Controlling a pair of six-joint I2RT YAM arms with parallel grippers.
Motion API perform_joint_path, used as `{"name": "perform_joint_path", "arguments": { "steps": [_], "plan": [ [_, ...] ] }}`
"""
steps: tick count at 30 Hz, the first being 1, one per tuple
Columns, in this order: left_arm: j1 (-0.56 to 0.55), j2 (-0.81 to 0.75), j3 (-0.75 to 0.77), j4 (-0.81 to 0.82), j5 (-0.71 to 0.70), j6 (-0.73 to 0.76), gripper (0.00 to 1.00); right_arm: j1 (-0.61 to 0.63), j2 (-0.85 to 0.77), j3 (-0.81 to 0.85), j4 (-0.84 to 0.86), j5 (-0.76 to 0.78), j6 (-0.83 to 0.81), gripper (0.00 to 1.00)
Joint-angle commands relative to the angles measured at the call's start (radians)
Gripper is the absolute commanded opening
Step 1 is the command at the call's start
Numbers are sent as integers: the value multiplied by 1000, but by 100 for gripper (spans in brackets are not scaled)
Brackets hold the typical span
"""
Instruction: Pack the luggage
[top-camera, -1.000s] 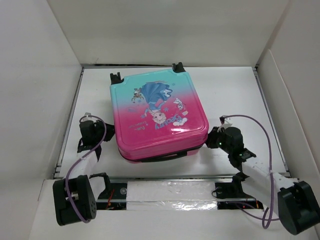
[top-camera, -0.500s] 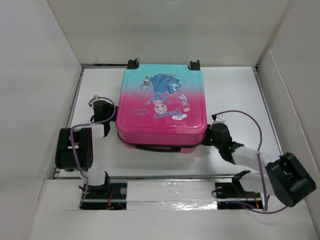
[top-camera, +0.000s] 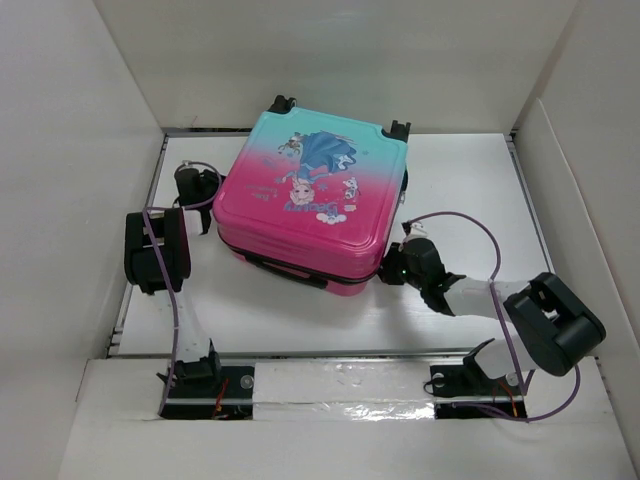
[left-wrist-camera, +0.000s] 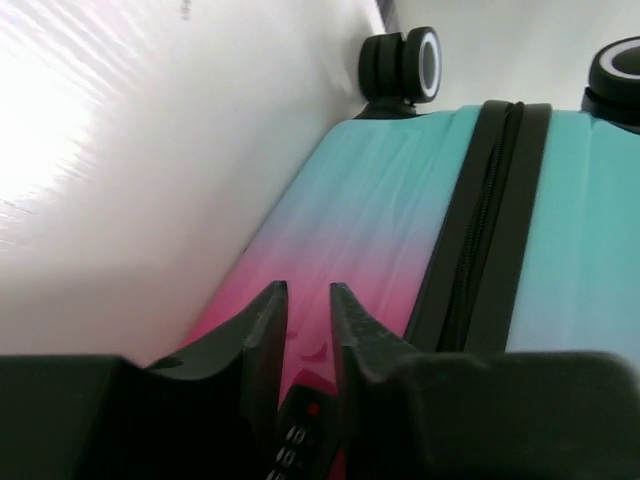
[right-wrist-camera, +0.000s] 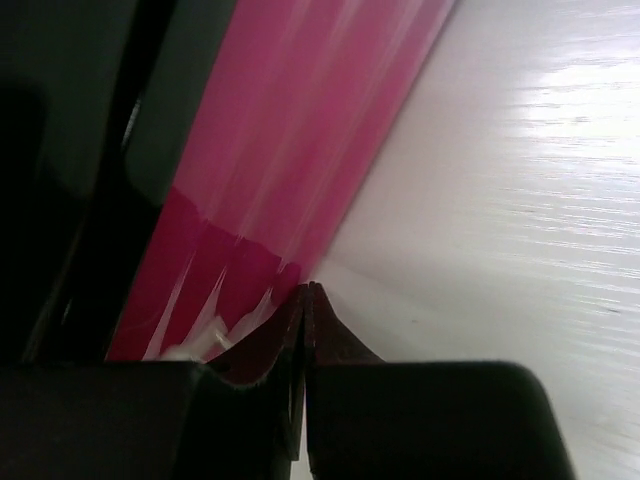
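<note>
The luggage (top-camera: 310, 200) lies flat and closed on the white table, pink end toward me, teal end and wheels at the back, turned askew. My left gripper (top-camera: 213, 197) is at its left side. In the left wrist view the gripper (left-wrist-camera: 308, 290) is a narrow gap open over the pink shell (left-wrist-camera: 380, 190), with the combination lock (left-wrist-camera: 300, 435) under it and holding nothing. My right gripper (top-camera: 390, 268) is at the near right corner. In the right wrist view it (right-wrist-camera: 305, 287) is shut, tips at the foot of the pink shell (right-wrist-camera: 290, 130).
White walls enclose the table on the left (top-camera: 70, 150), back and right (top-camera: 590, 200). The suitcase's black zip band (left-wrist-camera: 480, 220) and a wheel (left-wrist-camera: 405, 65) show in the left wrist view. Purple cables loop off both arms. A taped rail (top-camera: 340, 385) runs along the near edge.
The suitcase has turned clockwise and slid toward the back. My left arm has moved farther back along its left side. My right gripper has moved left, staying at the near right corner.
</note>
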Motion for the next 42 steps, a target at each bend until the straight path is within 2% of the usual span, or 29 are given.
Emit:
{"name": "perform_joint_path", "arguments": {
  "steps": [1,3,4,5,6,8,10,12,14,15,16,17,18,19,20,21,22,24,26,28,29,31,35,38,39,40,42],
  "plan": [
    [44,-15,79,-37,156,-5,22,33,-28,73,230,-140,33,6],
    [75,-88,120,-129,101,77,34,-3,-54,61,226,-166,21,9],
    [101,-117,163,-231,75,111,42,-14,-63,47,225,-186,15,11],
    [111,-189,177,-271,49,140,57,-23,-72,42,222,-207,-7,12],
    [122,-232,182,-299,0,173,62,-33,-81,39,213,-242,-21,16],
    [145,-379,150,-315,-43,182,67,-42,-126,33,132,-261,-72,20],
    [145,-485,103,-312,-113,190,68,-42,-191,18,64,-261,-102,26],
    [145,-643,67,-310,-152,191,65,-42,-250,-42,59,-247,-113,31],
    [92,-811,-64,-315,-205,194,57,-42,-340,-97,36,-233,-125,28],
    [67,-879,-65,-315,-226,196,50,-42,-371,-111,36,-220,-127,25],
    [38,-941,-173,-293,-239,191,40,-42,-399,-123,9,-215,-133,20],
    [9,-1069,-241,-267,-247,173,31,-42,-460,-134,-7,-207,-139,15],
    [-35,-1134,-301,-247,-250,165,19,-42,-489,-157,-20,-189,-142,5],
    [-52,-1191,-404,-243,-244,165,13,-42,-521,-165,-48,-184,-143,2],
    [-53,-1296,-447,-270,-233,179,2,-42,-553,-172,-71,-180,-151,0],
    [-53,-1352,-474,-308,-223,205,0,-42,-621,-177,-92,-175,-157,0],
    [-53,-1404,-520,-415,-226,235,0,-42,-655,-182,-147,-174,-168,0],
    [-53,-1579,-565,-517,-220,312,0,-42,-756,-194,-180,-164,-186,0],
    [-114,-1674,-576,-720,-247,351,0,-42,-807,-220,-182,-170,-196,0],
    [-152,-1722,-643,-778,-235,351,0,-33,-857,-228,-195,-161,-203,0],
    [-196,-1746,-672,-769,-233,328,0,-33,-865,-235,-195,-155,-208,0],
    [-209,-1783,-723,-756,-184,300,0,-33,-864,-235,-198,-141,-212,0],
    [-253,-1770,-740,-735,-178,306,0,-33,-812,-226,-172,-196,-258,0],
    [-263,-1762,-781,-689,-164,314,0,-24,-740,-214,-128,-223,-289,11],
    [-263,-1757,-790,-680,-164,322,0,-24,-721,-212,-110,-227,-291,25],
    [-279,-1754,-798,-668,-170,328,0,-14,-704,-212,-67,-227,-294,30],
    [-304,-1737,-820,-663,-199,352,0,-14,-658,-209,-38,-218,-309,35]
  ]
}}
